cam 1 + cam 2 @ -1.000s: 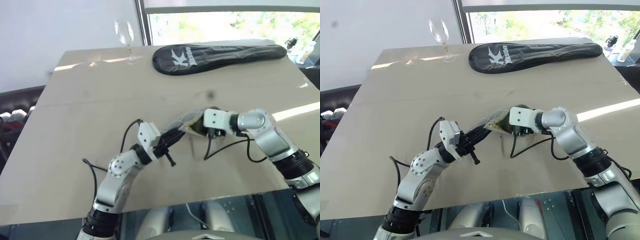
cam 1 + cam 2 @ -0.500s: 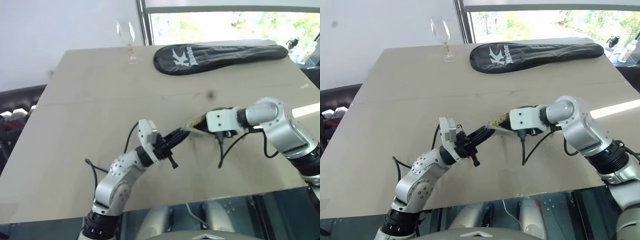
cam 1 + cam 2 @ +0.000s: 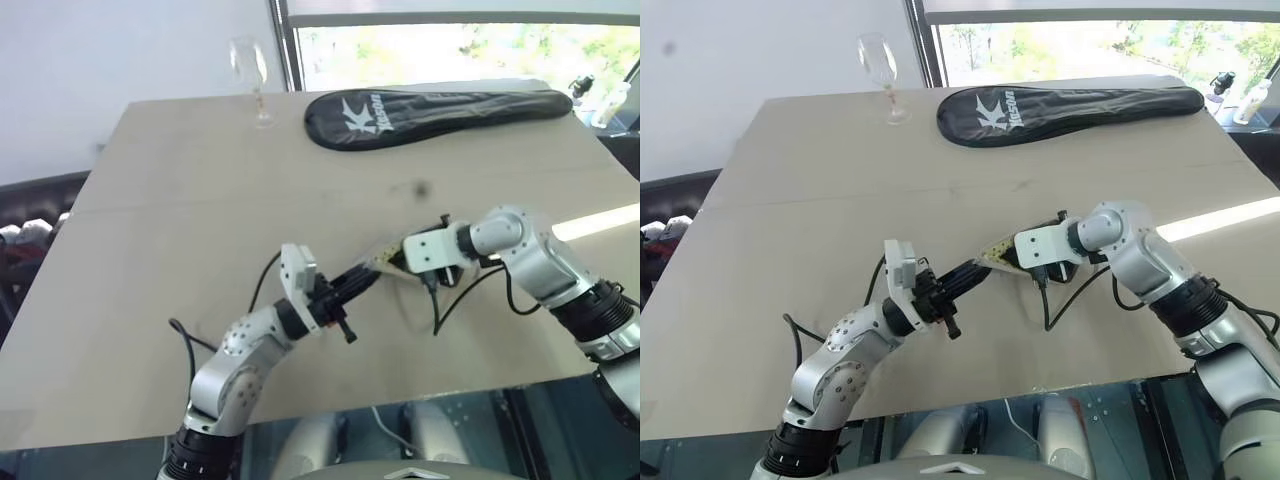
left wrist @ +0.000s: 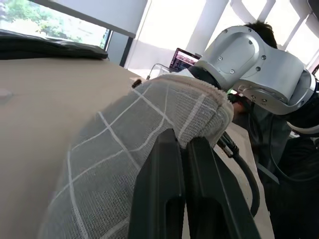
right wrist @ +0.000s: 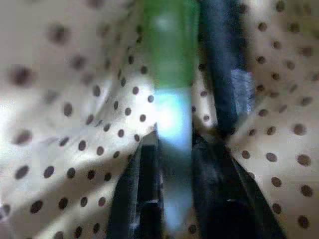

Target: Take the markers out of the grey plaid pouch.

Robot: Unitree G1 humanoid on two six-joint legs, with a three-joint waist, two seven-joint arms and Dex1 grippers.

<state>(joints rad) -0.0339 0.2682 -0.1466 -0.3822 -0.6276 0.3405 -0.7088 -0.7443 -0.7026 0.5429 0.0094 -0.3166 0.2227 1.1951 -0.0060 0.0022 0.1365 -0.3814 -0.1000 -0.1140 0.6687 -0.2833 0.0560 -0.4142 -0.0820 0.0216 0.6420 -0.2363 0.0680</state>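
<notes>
Inside the grey plaid pouch [image 3: 992, 253], no free room is left beside the right gripper [image 5: 174, 149]: its jaws are pressed against the green-capped marker [image 5: 169, 74], the dotted lining is crowded against both jaws, and a dark marker [image 5: 224, 64] lies just beyond one jaw.

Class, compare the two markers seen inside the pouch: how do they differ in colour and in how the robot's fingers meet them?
The green-capped marker has a pale body; the dark marker beside it is black. The right gripper has its fingers either side of the green-capped marker; the dark marker lies outside them. Both lie side by side within the pouch's dotted lining.
</notes>
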